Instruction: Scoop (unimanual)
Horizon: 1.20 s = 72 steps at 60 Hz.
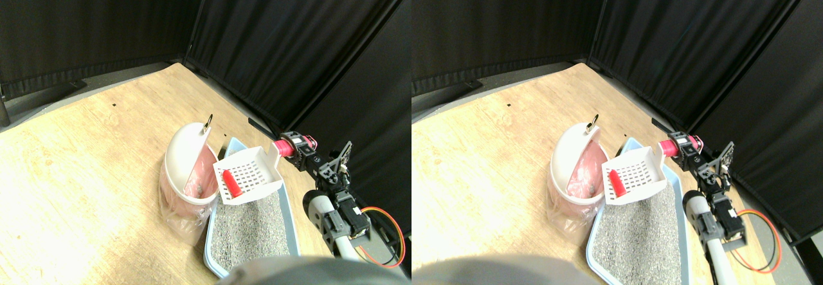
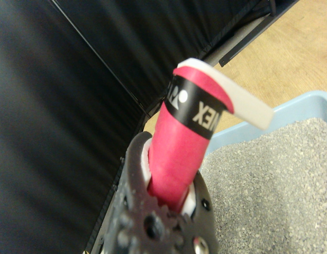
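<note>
We are at the carry-and-dump step: the claw (image 1: 297,148), right of centre in the stereo view, pinches the pink-wrapped handle (image 2: 180,153) of the white slotted scoop (image 1: 249,174). The scoop is raised over the grey litter in the blue tray (image 1: 290,215), its red cylinder (image 1: 232,183) lying at the edge nearest the pink-lined bin (image 1: 188,169). Next, we judge, it must tip left so the cylinder drops into the bin.

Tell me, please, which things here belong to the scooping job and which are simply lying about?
Part of the job:
- slotted white scoop, pink-wrapped handle in the right gripper
- red cylinder in the scoop
- blue litter tray of grey litter
- white bin with pink liner

Lying about:
- orange cable
- black curtains
</note>
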Available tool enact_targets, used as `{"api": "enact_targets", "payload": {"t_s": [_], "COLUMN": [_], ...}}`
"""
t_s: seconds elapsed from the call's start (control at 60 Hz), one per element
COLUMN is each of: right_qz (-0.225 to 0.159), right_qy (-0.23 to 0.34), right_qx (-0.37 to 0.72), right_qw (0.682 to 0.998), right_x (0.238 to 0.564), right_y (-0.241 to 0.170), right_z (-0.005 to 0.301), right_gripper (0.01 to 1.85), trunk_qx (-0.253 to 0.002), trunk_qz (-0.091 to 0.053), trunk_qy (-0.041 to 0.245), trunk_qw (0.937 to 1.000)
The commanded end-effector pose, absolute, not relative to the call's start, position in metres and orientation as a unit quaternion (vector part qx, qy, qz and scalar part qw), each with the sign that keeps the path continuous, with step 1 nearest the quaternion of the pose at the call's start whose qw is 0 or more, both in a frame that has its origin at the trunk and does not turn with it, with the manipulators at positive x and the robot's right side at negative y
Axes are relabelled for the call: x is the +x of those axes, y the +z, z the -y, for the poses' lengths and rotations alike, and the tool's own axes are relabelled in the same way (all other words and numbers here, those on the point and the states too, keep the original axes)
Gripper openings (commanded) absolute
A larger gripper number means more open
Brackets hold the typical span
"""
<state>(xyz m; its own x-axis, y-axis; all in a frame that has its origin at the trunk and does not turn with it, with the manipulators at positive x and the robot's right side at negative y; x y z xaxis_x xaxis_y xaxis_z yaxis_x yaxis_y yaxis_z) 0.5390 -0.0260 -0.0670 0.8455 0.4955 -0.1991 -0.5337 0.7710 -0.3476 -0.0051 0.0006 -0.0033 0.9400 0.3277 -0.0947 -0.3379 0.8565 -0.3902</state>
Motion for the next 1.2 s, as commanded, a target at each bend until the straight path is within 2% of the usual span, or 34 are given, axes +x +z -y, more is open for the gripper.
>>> {"api": "enact_targets", "payload": {"t_s": [0.017, 0.3, 0.717, 0.8, 0.833, 0.883, 1.2], "right_qz": [-0.003, 0.015, 0.008, 0.016, 0.017, 0.014, 0.009], "right_qy": [0.276, 0.282, 0.261, 0.26, 0.26, 0.255, 0.235], "right_qx": [-0.205, -0.231, -0.286, -0.292, -0.292, -0.298, -0.319], "right_qw": [0.939, 0.931, 0.922, 0.92, 0.92, 0.92, 0.918], "right_x": [0.538, 0.54, 0.539, 0.538, 0.537, 0.536, 0.531], "right_y": [-0.05, -0.035, -0.029, -0.026, -0.025, -0.023, -0.011], "right_z": [0.02, 0.014, 0.011, 0.011, 0.01, 0.009, 0.003], "right_gripper": [0.06, 0.06, 0.06, 0.16, 0.16, 0.06, 0.06], "trunk_qx": [-0.263, -0.265, -0.264, -0.263, -0.263, -0.262, -0.263], "trunk_qz": [-0.008, -0.006, -0.003, -0.002, -0.002, -0.003, 0.0], "trunk_qy": [0.183, 0.183, 0.182, 0.183, 0.182, 0.182, 0.182], "trunk_qw": [0.9474, 0.9467, 0.9472, 0.9473, 0.9474, 0.9476, 0.9474]}}
